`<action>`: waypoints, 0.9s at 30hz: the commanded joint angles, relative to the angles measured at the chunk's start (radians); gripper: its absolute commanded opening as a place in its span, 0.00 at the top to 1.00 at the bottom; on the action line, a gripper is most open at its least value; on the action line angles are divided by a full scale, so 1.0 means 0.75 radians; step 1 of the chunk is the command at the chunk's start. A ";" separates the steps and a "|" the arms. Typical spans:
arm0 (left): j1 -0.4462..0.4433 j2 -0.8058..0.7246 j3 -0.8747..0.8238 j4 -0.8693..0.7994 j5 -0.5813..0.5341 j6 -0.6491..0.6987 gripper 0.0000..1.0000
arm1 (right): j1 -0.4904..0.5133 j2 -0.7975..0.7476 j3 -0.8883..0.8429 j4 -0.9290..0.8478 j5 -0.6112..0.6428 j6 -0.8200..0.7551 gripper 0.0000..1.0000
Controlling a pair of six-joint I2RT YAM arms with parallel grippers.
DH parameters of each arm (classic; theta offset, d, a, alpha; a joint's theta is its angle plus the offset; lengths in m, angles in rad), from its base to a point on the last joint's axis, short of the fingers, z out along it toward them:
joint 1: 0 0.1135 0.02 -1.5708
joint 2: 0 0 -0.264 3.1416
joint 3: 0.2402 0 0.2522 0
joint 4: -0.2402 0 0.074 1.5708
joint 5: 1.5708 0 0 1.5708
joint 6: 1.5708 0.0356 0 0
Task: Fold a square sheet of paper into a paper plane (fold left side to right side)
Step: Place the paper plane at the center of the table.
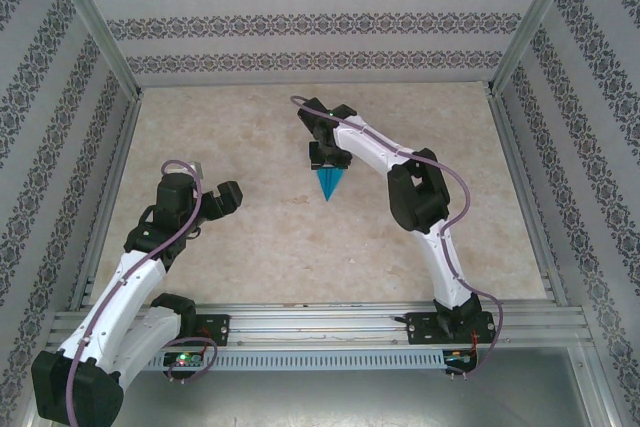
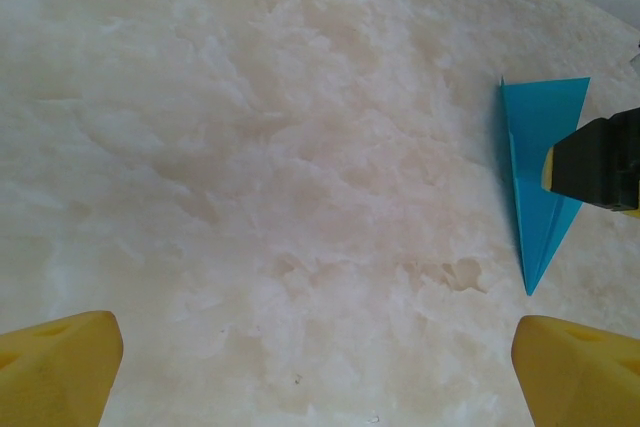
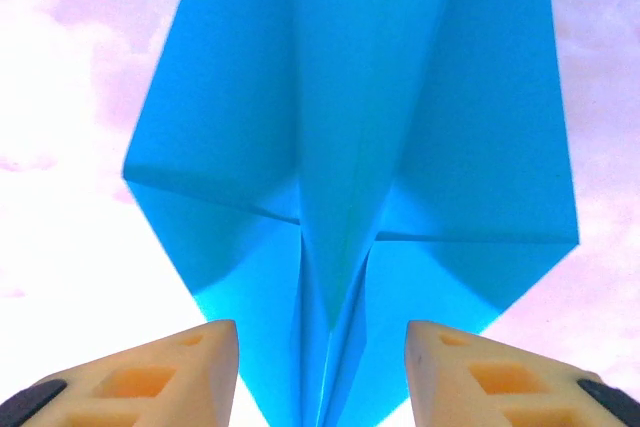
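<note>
The paper plane (image 1: 328, 185) lies on the table as a slim teal-blue dart, its tip pointing toward the arm bases. In the right wrist view the paper plane (image 3: 350, 147) shows its creased wings and a raised middle ridge. My right gripper (image 1: 326, 159) hangs over its wide back end. That right gripper (image 3: 322, 332) is open, its tan fingers standing either side of the ridge with a gap on each side. My left gripper (image 1: 215, 195) sits well to the left, and in its own view the left gripper (image 2: 315, 347) is open wide over bare table, with the paper plane (image 2: 535, 177) at the right edge.
The beige marbled table (image 1: 250, 247) is fenced by metal rails (image 1: 110, 197) and patterned walls (image 1: 310, 22) on three sides. A slotted aluminium rail (image 1: 330, 322) runs along the near edge by the arm bases.
</note>
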 commanded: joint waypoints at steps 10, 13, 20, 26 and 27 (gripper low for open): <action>0.020 -0.001 0.058 -0.047 -0.020 0.037 0.00 | 0.046 -0.259 -0.139 0.013 0.092 -0.116 0.46; 0.021 0.012 0.061 -0.035 -0.028 0.037 0.00 | 0.062 -0.371 -0.228 0.065 0.130 -0.141 0.39; 0.030 0.062 0.097 0.010 -0.071 0.044 0.00 | 0.047 -0.739 -0.590 0.319 0.126 -0.195 0.23; 0.037 0.135 0.154 0.046 -0.163 0.076 0.00 | -0.034 -1.053 -0.896 0.493 0.119 -0.235 0.02; 0.040 0.146 0.168 0.049 -0.180 0.085 0.00 | -0.052 -1.107 -0.951 0.522 0.126 -0.244 0.02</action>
